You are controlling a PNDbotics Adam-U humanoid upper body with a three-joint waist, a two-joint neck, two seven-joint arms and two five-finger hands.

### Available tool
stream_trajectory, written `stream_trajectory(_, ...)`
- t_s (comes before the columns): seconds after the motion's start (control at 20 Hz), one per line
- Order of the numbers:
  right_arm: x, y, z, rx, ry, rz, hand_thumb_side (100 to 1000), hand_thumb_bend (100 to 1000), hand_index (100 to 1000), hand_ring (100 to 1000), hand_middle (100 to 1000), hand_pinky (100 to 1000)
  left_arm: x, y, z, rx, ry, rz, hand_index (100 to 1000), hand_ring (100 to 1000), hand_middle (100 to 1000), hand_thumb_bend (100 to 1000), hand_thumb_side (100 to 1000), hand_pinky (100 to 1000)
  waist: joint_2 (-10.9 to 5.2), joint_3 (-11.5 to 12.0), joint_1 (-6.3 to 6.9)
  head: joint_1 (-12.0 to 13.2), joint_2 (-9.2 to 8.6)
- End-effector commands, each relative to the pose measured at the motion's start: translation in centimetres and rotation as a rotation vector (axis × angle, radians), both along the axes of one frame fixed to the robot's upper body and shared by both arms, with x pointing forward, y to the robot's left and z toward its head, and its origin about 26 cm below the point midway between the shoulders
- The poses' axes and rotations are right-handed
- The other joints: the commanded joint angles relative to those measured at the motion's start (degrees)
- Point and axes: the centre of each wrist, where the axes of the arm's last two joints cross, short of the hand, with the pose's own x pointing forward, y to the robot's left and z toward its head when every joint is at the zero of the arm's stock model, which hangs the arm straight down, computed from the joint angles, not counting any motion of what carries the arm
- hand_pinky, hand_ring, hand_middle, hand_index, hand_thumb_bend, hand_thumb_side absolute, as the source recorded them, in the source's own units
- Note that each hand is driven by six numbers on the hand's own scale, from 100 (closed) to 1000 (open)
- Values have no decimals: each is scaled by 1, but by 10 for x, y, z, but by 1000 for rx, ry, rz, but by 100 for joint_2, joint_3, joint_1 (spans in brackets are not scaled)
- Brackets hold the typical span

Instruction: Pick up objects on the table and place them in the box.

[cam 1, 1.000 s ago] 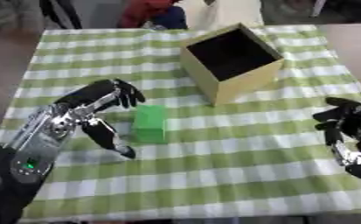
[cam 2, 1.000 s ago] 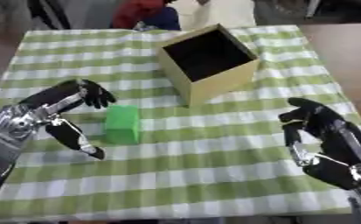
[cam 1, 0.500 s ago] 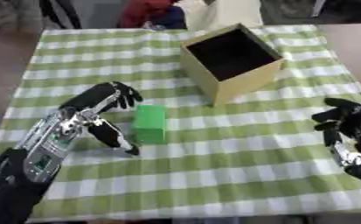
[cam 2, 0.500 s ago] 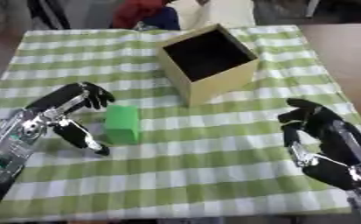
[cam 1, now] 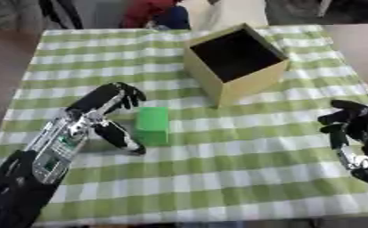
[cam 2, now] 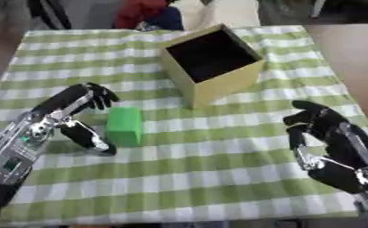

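Flanking the green block (cam 1: 152, 125), left hand (cam 1: 101, 116) spread, touching nothing.

From my seat I see my left hand (cam 1: 101, 116) as black fingers on a silver, metal-looking back, with a small dark green patch on the silver forearm panel nearer me, which runs into a black sleeve-like casing. My right hand (cam 2: 327, 138) is black throughout, its fingers segmented, with pale silver metal showing along the thumb side and at the wrist.
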Motion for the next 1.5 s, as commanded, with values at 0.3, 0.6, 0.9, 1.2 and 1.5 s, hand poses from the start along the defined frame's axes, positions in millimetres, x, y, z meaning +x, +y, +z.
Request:
stream_trajectory(0.3,0,0,6,-8,-20,7,246,100,879,772,619,699,6,-4,6,-7,-28,-6,744,606,561,905,168,638,-58,-6,-23,7,30)
stream_trajectory(0.6,0,1,6,-7,-20,9,248,100,879,772,619,699,7,-8,6,-44,-33,-7,667,560,500,858,160,615,-58,-13,-25,13,30)
stream_trajectory(0.9,1,1,6,-4,-21,11,249,100,879,772,619,699,8,-12,4,-111,-53,18,600,502,432,821,144,591,-57,-31,-21,13,30)
stream_trajectory(1.2,1,1,7,-2,-21,8,250,100,878,772,619,699,9,-14,2,-176,-87,51,506,427,330,708,127,553,-57,-49,-12,9,30)
stream_trajectory(1.5,1,1,6,-2,-19,7,252,100,878,772,619,699,11,-13,4,-247,-137,96,479,401,300,663,169,537,-56,-65,-3,-3,30)
